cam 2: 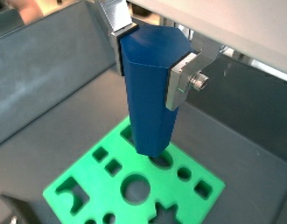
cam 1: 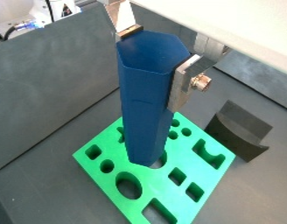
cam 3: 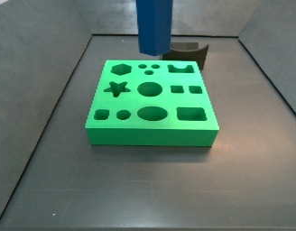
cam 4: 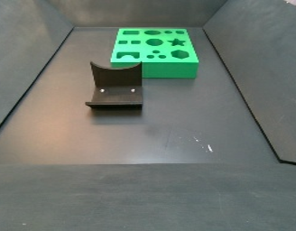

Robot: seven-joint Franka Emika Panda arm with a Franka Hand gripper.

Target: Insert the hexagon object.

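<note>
Hexagon object (cam 1: 146, 96) upright between gripper (cam 1: 157, 61) fingers (cam 1: 185, 83), clamped near its top. Lower end over green block (cam 3: 151, 104), toward twelve o'clock in a side view. Fixture (cam 4: 115, 87) close beside the block.

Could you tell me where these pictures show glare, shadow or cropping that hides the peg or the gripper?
In both wrist views the blue peg is sharp between the gripper fingers, and the background above is washed out. In a side view the peg is cut off by the frame, the gripper unseen, and the green block casts a soft shadow. In a side view small glints mark the floor; no peg shows.
</note>
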